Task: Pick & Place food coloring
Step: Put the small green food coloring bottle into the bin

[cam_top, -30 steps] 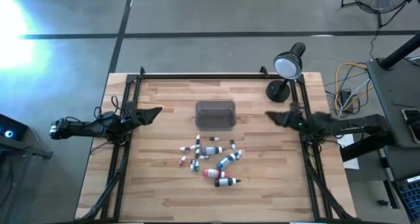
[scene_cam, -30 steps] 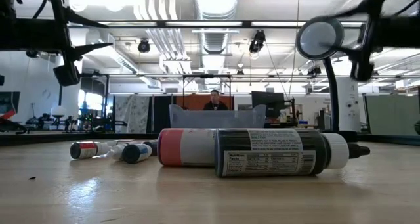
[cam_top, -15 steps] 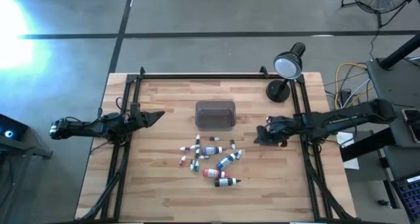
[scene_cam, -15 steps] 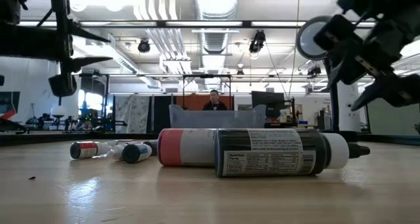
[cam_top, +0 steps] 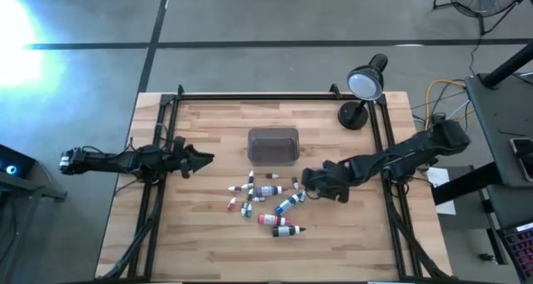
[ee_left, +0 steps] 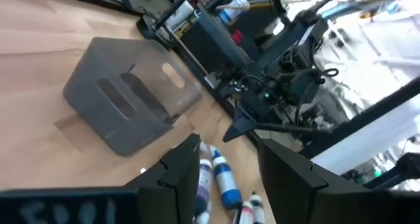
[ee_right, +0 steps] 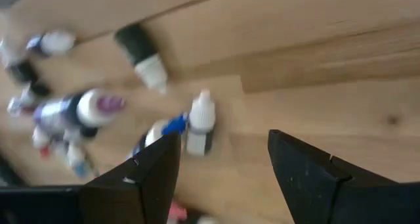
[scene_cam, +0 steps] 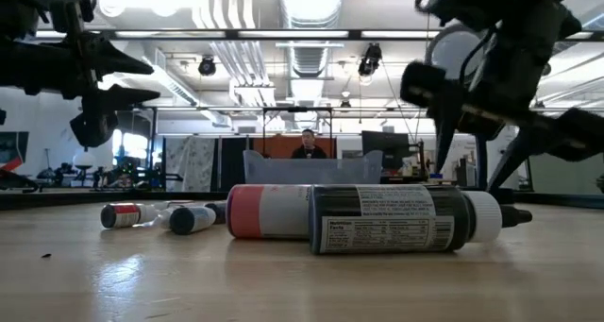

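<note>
**Right arm over the bottle cluster, nothing picked up**

Nearest the table's front edge lie a black bottle and, just behind it, a red bottle; seen at table height these two fill the foreground, the black one in front of the red one. The rest of the food coloring is scattered on the wooden table just front of centre, all loose on the boards.

At about 3 o'clock from the cluster, the right gripper hangs at its edge, fingers spread apart and holding nothing; between them its wrist camera shows a small white-capped bottle on the wood.

At 9 o'clock, near the table's left edge, the left gripper waits, its fingers parted and empty.

At 12 o'clock from the bottles sits the grey tray. Farther back, at the far right corner, stands a desk lamp.
</note>
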